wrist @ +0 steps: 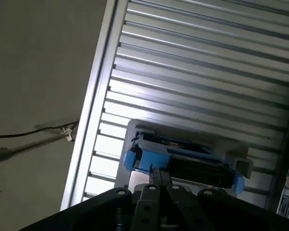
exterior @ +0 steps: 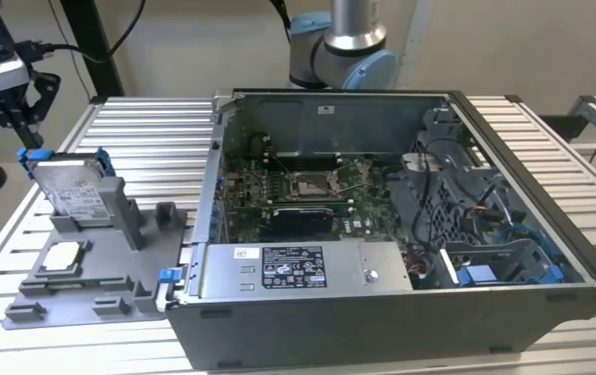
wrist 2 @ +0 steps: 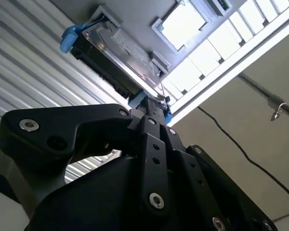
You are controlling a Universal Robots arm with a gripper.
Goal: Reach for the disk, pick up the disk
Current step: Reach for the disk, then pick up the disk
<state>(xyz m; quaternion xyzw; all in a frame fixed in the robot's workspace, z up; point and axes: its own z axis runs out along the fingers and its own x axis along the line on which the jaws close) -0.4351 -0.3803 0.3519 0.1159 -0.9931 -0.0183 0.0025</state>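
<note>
1. Arm pose: in the exterior view the arm's base (exterior: 344,47) stands behind the open computer case (exterior: 381,328). The wrist hangs at the exterior view's left, above the slatted metal table (exterior: 151,133). The gripper (exterior: 31,143) points down and tilts slightly toward the case. The links between base and wrist are cut off by the frame edge.

2. Pincer state: in both wrist views the black linkage bars converge and the 2 fingers are drawn together at the tip (wrist 2: 151,109) (wrist: 155,172). The tip sits at the blue rail (exterior: 33,156) on the upper corner of the disk (exterior: 73,191). Whether it pinches the rail or only meets it cannot be determined.

3. Task item: the disk stands upright in a slot of the grey moulded fixture (exterior: 100,281), beside the case on the exterior view's left. It is a flat silver-grey metal rectangle with a white label and blue plastic rails on 2 sides (wrist 2: 120,53) (wrist: 192,166).

4. Other items: a small square silver-white chip (exterior: 61,254) lies flat in a fixture recess, near the disk.

5. Obstructions: the fixture slot hides the disk's lower part.
</note>
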